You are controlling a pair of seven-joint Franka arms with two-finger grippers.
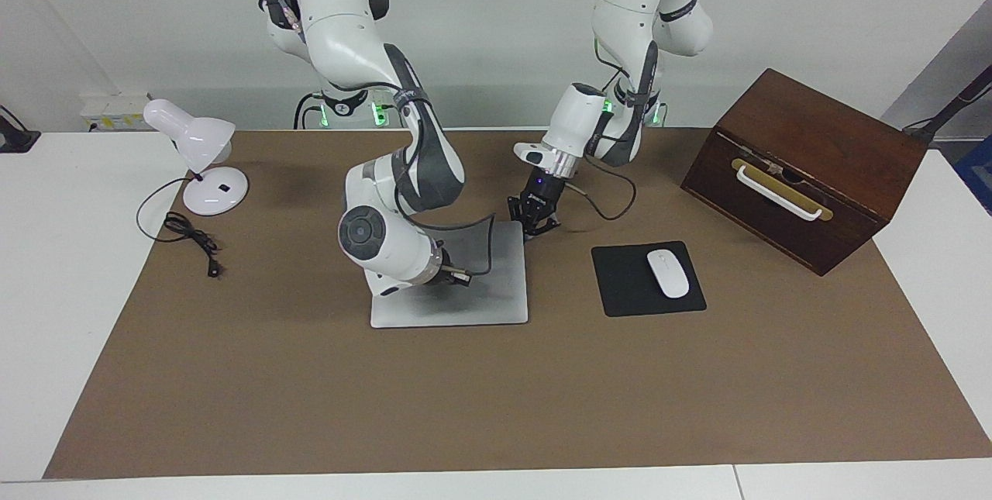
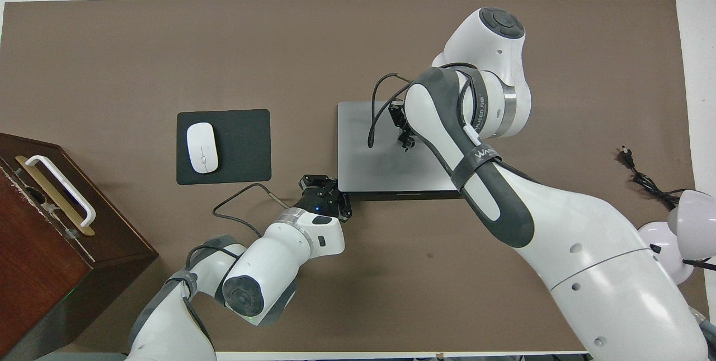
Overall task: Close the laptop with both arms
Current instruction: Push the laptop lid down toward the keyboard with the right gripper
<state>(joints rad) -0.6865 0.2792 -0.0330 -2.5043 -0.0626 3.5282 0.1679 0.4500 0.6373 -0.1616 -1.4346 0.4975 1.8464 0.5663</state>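
Note:
The laptop (image 1: 496, 294) lies flat on the brown mat with its silver-grey lid down; it also shows in the overhead view (image 2: 369, 165). My right gripper (image 1: 457, 277) is low over the lid's middle and seems to rest on it; it also shows in the overhead view (image 2: 405, 132). My left gripper (image 1: 535, 222) points down at the laptop's corner nearer to the robots, toward the left arm's end of the table; it also shows in the overhead view (image 2: 325, 192). Whether it touches the laptop I cannot tell.
A black mouse pad (image 1: 620, 283) with a white mouse (image 1: 668, 273) lies beside the laptop toward the left arm's end. A brown wooden box (image 1: 806, 167) with a white handle stands at that end. A white desk lamp (image 1: 203, 159) and its cable stand at the right arm's end.

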